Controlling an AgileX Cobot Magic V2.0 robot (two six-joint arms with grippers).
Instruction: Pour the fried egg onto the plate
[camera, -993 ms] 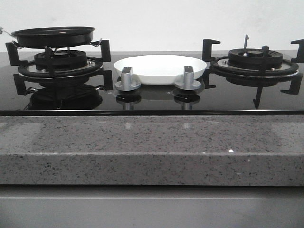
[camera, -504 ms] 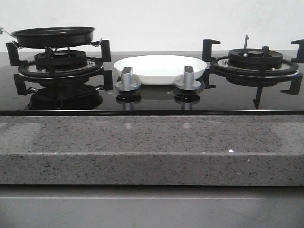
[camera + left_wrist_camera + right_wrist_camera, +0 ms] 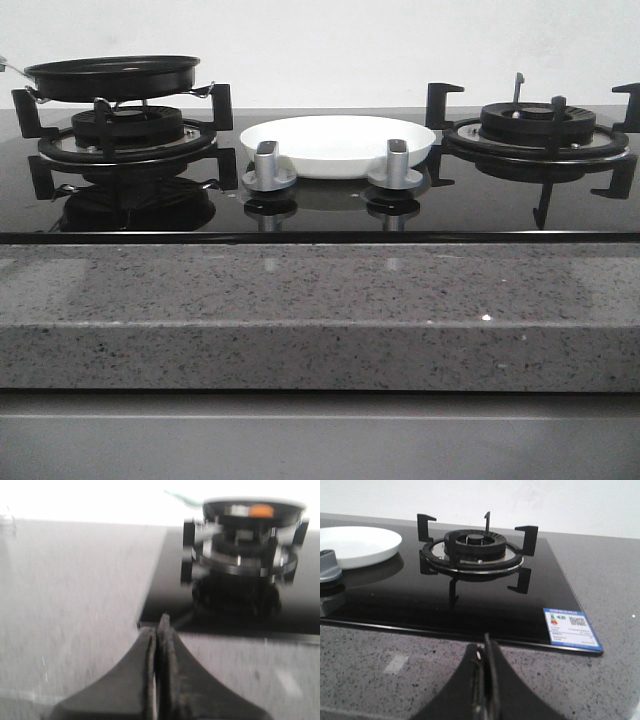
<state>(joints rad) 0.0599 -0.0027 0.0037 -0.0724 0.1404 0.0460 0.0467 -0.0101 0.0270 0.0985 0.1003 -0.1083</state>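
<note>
Both sets of fingers are pressed together, empty: left fingers point(image 3: 159, 630) over the surface point(image 3: 300, 290) facing the pan point(image 3: 112, 76) on the left burner, right fingers point(image 3: 487, 650) facing the right burner point(image 3: 476, 547). The plate point(image 3: 338, 143) sits between burners; the egg cannot be made out.

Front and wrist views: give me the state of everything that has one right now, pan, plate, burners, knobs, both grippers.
Pan: sitting on the left burner, contents not visible from the front.
Plate: empty, on the cooktop between the burners, behind the knobs.
Right burner: bare, no flame visible.
Two knobs: upright; setting can't be read.
Left gripper: shut, holding nothing, over the counter.
Right gripper: shut, holding nothing, over the counter.
</note>
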